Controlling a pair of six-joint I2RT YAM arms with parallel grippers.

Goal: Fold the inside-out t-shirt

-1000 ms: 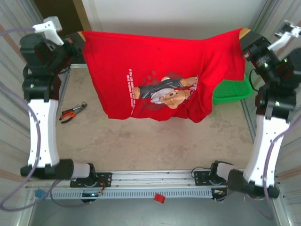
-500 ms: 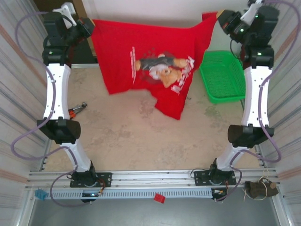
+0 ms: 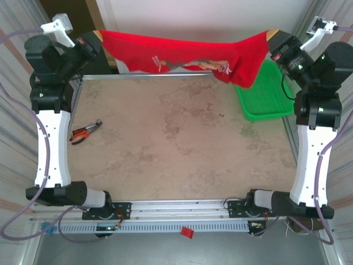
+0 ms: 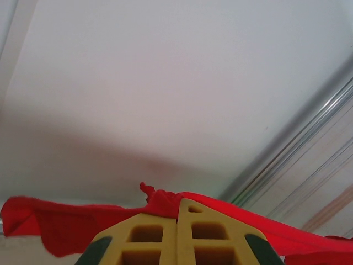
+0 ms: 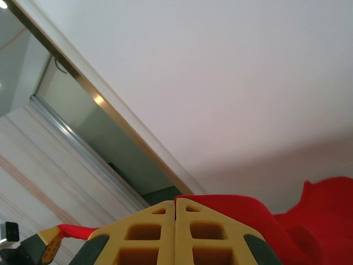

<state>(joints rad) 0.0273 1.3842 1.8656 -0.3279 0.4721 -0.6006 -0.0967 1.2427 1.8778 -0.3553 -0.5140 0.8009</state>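
Red t-shirt (image 3: 182,52) stretched between left gripper (image 3: 98,36) and right gripper (image 3: 271,35) — both clenched on it — drooping beside green basket (image 3: 267,96).

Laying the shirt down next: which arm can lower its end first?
Neither first: both t-shirt ends are held high over the table top and can be lowered together; the end in the right gripper droops over the green basket.

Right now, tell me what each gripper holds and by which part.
The left gripper and the right gripper each pinch the red t-shirt at opposite ends of its top edge, stretched between them.
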